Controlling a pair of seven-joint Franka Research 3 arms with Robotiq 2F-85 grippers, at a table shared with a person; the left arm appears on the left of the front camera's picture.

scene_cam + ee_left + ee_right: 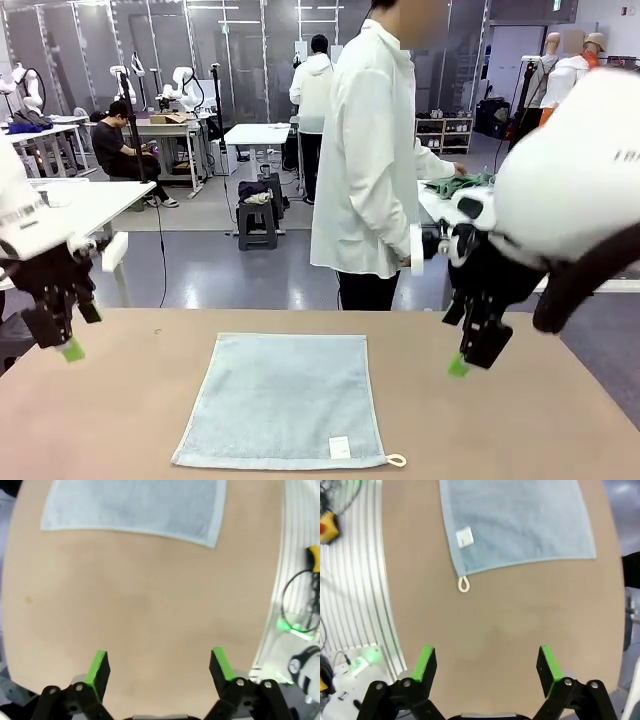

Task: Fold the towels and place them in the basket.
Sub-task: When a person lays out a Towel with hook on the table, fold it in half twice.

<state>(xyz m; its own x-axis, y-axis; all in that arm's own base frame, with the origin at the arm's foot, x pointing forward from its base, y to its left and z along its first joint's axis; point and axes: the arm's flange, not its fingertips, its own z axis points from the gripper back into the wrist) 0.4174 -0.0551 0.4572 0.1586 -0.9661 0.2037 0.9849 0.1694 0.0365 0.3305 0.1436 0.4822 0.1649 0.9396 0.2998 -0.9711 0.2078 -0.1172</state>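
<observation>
Fingers apart and empty, my left gripper (159, 667) and right gripper (486, 665) flank the pale blue-grey rectangular terry towel (283, 402), not yet folded.

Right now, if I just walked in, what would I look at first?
Probably the pale blue towel, lying flat and unfolded in the middle of the table, with a little loop at its near right corner. The left gripper and right gripper hang open on either side of it, with bright green pads. A person in a white coat stands at the far side.
</observation>
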